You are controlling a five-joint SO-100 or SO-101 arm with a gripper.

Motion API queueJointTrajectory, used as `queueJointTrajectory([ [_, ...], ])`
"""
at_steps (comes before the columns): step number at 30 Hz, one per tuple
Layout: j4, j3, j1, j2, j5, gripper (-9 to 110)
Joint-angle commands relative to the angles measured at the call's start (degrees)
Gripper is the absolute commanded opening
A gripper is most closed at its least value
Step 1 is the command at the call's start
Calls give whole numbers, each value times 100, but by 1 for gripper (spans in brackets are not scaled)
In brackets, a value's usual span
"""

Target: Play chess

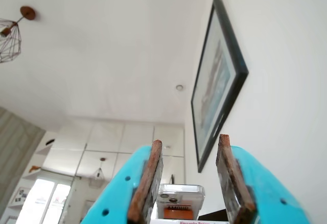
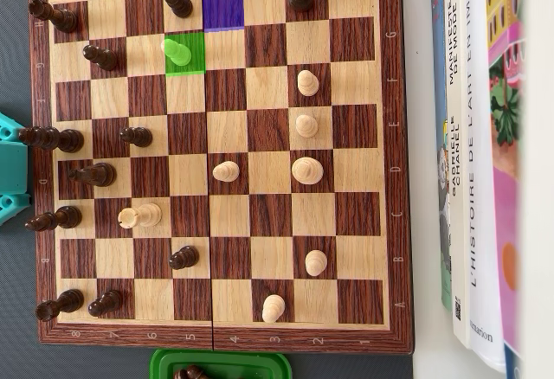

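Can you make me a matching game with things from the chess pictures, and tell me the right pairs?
Overhead view unless said.

Things:
1. purple square
2. green-tinted piece
3. green tray
4. gripper (wrist view)

Places or states:
a. below the board's bottom edge
b. on the green square
c. open, pointing toward the ceiling
d. top row, no piece on it

Pairs: 1-d, 2-b, 3-a, 4-c
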Motion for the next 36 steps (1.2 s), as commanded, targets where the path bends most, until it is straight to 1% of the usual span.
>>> queueJointTrajectory([
  [1, -404, 114, -88, 70, 53, 16],
  [12, -1723, 114, -53, 62, 44, 16],
  [23, -2733, 114, -44, 62, 18, 16],
  [36, -3454, 114, -26, 62, -9, 16],
])
